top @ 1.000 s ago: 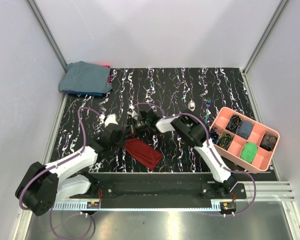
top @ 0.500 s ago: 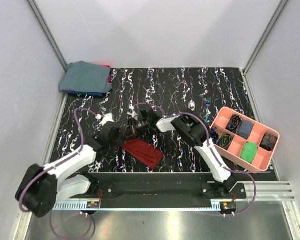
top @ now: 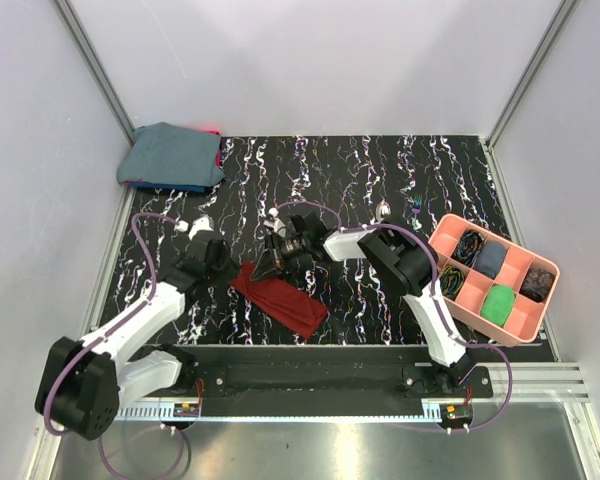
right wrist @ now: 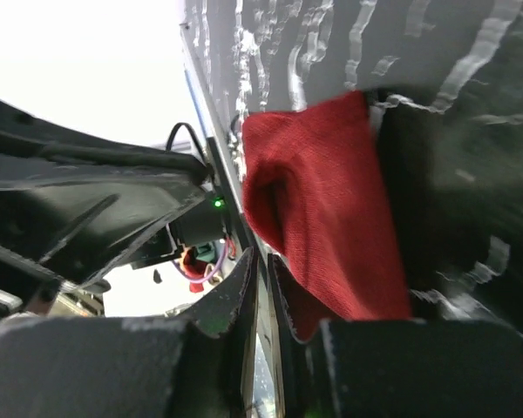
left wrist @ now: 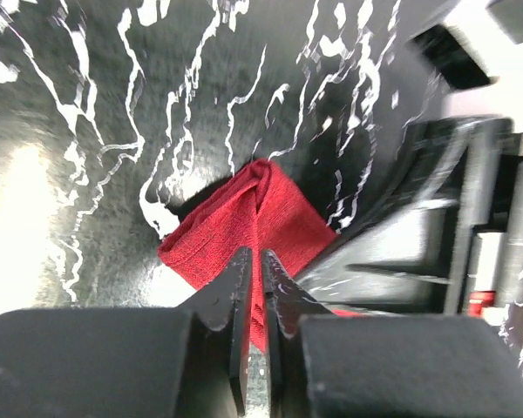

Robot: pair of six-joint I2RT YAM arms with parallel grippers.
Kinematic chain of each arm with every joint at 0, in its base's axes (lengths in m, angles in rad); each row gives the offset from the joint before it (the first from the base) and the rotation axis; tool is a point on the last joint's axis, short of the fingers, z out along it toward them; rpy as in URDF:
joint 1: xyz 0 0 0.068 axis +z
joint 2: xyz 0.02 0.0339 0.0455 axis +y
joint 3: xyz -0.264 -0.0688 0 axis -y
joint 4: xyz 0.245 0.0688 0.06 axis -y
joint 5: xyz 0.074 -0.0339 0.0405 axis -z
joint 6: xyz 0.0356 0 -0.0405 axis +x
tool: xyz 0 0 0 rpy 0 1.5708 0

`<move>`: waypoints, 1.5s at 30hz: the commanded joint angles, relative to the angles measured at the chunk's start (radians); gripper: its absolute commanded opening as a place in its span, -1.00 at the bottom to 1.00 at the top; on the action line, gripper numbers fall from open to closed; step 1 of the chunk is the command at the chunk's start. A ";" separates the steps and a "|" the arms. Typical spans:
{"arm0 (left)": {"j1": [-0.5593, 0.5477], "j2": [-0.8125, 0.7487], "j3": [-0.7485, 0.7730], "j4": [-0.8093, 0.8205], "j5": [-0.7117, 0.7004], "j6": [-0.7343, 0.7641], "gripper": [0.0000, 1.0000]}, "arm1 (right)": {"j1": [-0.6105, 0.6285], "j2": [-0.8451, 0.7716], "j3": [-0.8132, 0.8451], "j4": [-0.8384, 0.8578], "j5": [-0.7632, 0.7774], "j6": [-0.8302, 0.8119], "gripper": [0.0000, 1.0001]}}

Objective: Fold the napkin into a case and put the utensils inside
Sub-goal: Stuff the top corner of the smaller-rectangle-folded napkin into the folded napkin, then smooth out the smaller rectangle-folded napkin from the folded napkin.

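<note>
The dark red napkin lies folded into a narrow slanted strip near the table's front edge. My left gripper sits just left of its upper-left corner. In the left wrist view its jaws stand almost together over that corner of the napkin, and I see no cloth pinched. My right gripper is at the same end. Its jaws leave only a thin slit, with the napkin beside one finger. The spoon and the teal-handled piece lie farther back on the right.
A pink compartment tray with cables and small items stands at the right. A blue-grey cloth bundle lies in the back left corner. White walls close in on three sides.
My left arm has drawn back to the left. The napkin's upper-left corner now reaches further left. My right gripper has shifted slightly away from that corner.
</note>
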 commanded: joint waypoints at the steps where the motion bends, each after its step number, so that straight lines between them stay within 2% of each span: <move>1: 0.010 0.084 0.026 0.110 0.099 0.010 -0.84 | -0.036 -0.076 -0.042 -0.032 0.029 -0.046 -0.69; 5: 0.011 0.164 0.016 0.165 0.110 0.003 -0.90 | -0.036 -0.121 -0.065 -0.105 0.055 -0.103 -0.70; 12: 0.022 0.297 0.003 0.242 0.070 -0.011 -0.94 | -0.012 -0.242 -0.252 -0.121 0.082 -0.134 -0.70; 17: 0.031 0.280 -0.038 0.265 0.020 -0.037 -0.96 | 0.016 -0.343 -0.422 -0.086 0.128 -0.125 -0.70; 23: 0.039 0.268 -0.035 0.266 0.032 -0.020 -0.94 | 0.020 -0.357 -0.501 -0.042 0.141 -0.112 -0.70; 25: 0.034 0.219 -0.029 0.254 0.044 0.018 -0.89 | 0.022 -0.378 -0.504 -0.070 0.141 -0.118 -0.69; 27: 0.033 0.152 -0.010 0.227 0.044 0.044 -0.72 | 0.022 -0.446 -0.488 -0.130 0.159 -0.163 -0.64; 31: 0.017 0.067 0.049 0.089 0.086 0.087 -0.42 | 0.020 -0.561 -0.432 -0.414 0.240 -0.288 -0.43; 33: 0.003 0.023 0.063 0.038 0.116 0.067 -0.37 | 0.022 -0.605 -0.383 -0.519 0.285 -0.380 -0.28; 35: -0.003 0.007 0.048 -0.010 0.148 0.017 -0.45 | 0.029 -0.615 -0.306 -0.682 0.363 -0.489 -0.16; 37: -0.013 0.006 0.019 -0.011 0.246 -0.060 -0.58 | 0.048 -0.610 -0.259 -0.803 0.455 -0.548 -0.01; 39: -0.027 0.016 -0.027 -0.004 0.291 -0.120 -0.76 | 0.086 -0.596 -0.200 -0.857 0.507 -0.620 0.05; 41: -0.046 0.026 -0.093 0.070 0.351 -0.203 -0.88 | 0.120 -0.589 -0.171 -0.909 0.610 -0.661 0.10; 45: -0.079 0.059 -0.138 0.177 0.366 -0.261 -0.95 | 0.157 -0.570 -0.149 -0.940 0.713 -0.707 0.13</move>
